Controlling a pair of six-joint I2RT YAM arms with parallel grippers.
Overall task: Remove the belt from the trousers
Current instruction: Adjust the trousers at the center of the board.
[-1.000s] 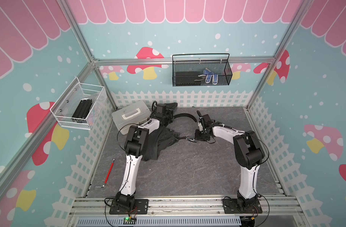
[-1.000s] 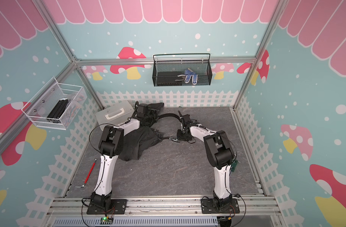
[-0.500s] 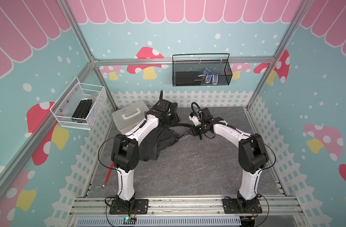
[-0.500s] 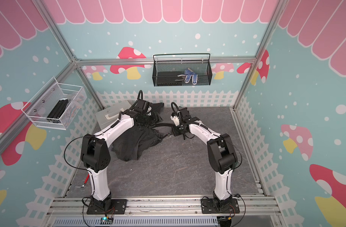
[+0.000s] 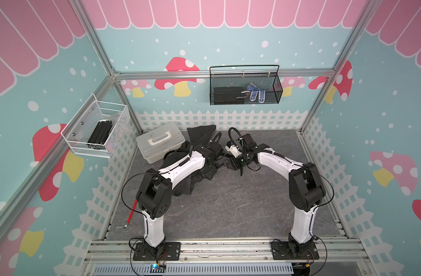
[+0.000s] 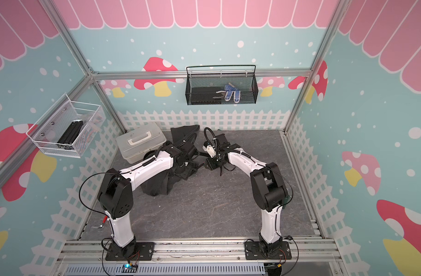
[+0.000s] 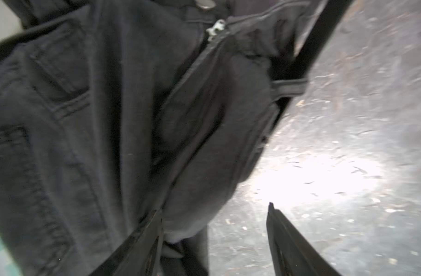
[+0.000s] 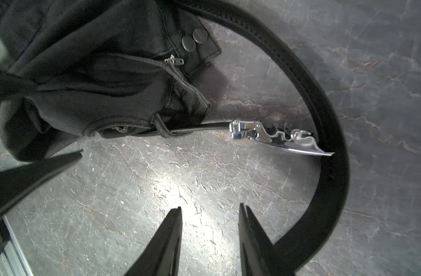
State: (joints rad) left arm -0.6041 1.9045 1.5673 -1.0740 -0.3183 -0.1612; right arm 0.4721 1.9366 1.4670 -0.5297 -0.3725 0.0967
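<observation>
L grip (image 7: 214,206) apart, one finger (image 7: 142,239) over trousers (image 7: 85,119) | R grip (image 8: 210,206) apart, empty, over floor (image 8: 133,191) | belt (image 8: 331,124) thru waist loop (image 8: 161,129) nr buckle (image 8: 271,137)

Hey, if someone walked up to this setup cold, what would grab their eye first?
Probably the shiny silver metal buckle, lying on the grey marbled tabletop just ahead of the open right gripper. Its long flat black belt arcs round it from the crumpled charcoal denim trousers, heaped at the table's back left beside a pale lidded plastic box.
</observation>
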